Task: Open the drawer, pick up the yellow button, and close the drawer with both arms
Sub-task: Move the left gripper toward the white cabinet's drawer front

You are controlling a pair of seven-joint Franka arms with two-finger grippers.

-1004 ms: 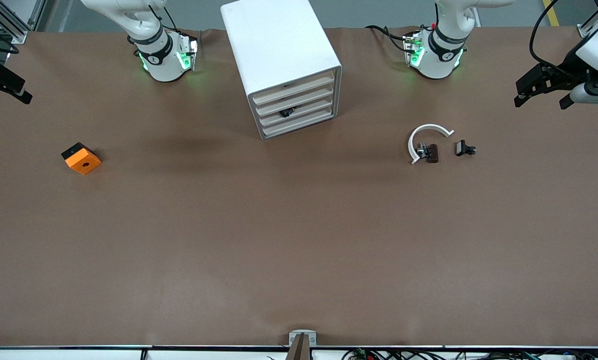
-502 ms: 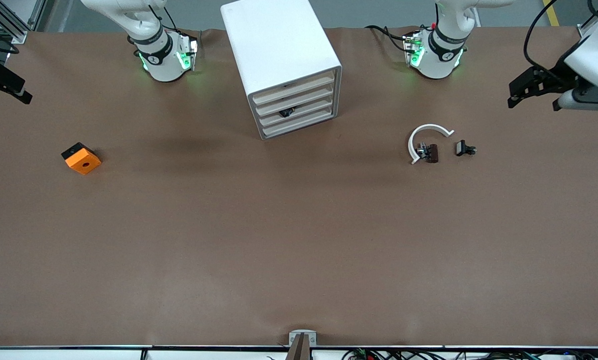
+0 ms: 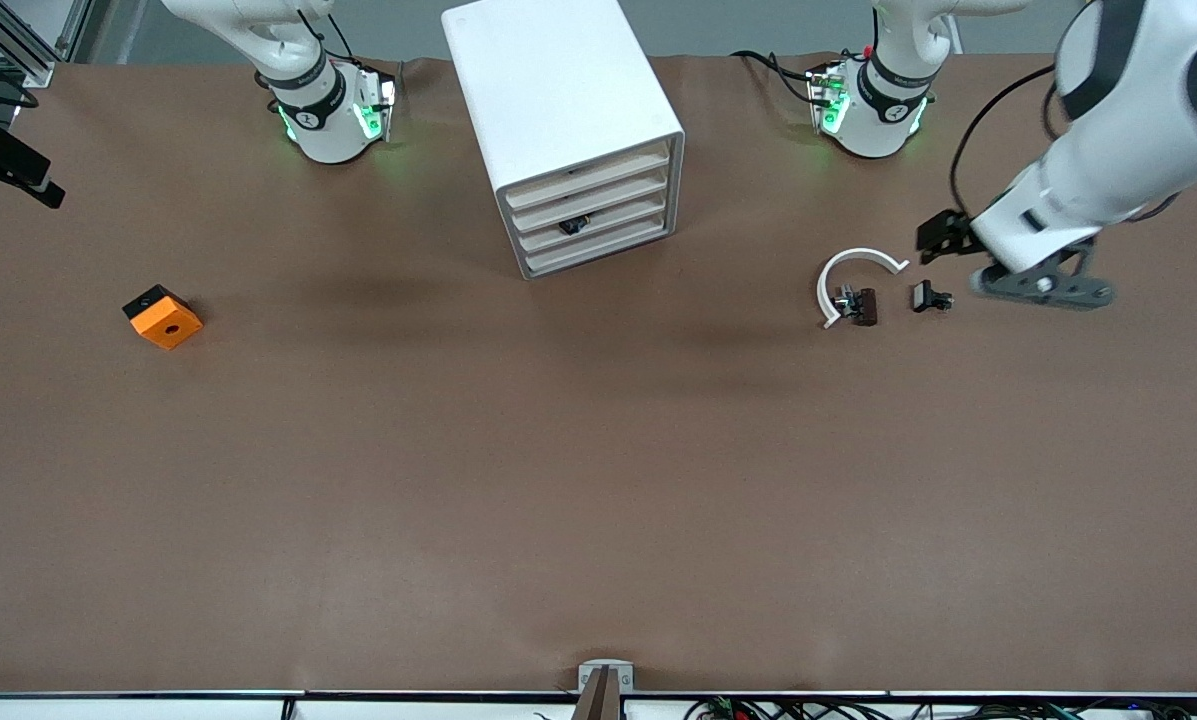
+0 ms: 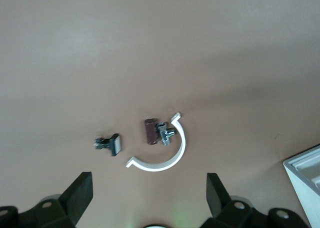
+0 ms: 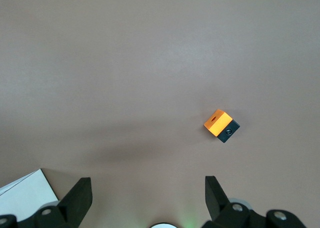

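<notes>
While both end effectors [image 4: 146, 198] [image 5: 145, 198] gape: drawer [image 3: 586, 174] shut, cream slotted front.

No text, label, brand, number or sign could be read on anything. The black bands on the white jointed arm bases [image 3: 323, 100] carried small white marks, too small to make out.

The counter [image 3: 598, 480] is showing a plain brown, and the cabinet [image 3: 558, 90] is gleaming white with cream drawer fronts. The cube [image 3: 163, 317] is glowing orange with a black side, while the curved ring piece [image 3: 851, 262] is lying white beside a small black clip [image 3: 928, 297].
</notes>
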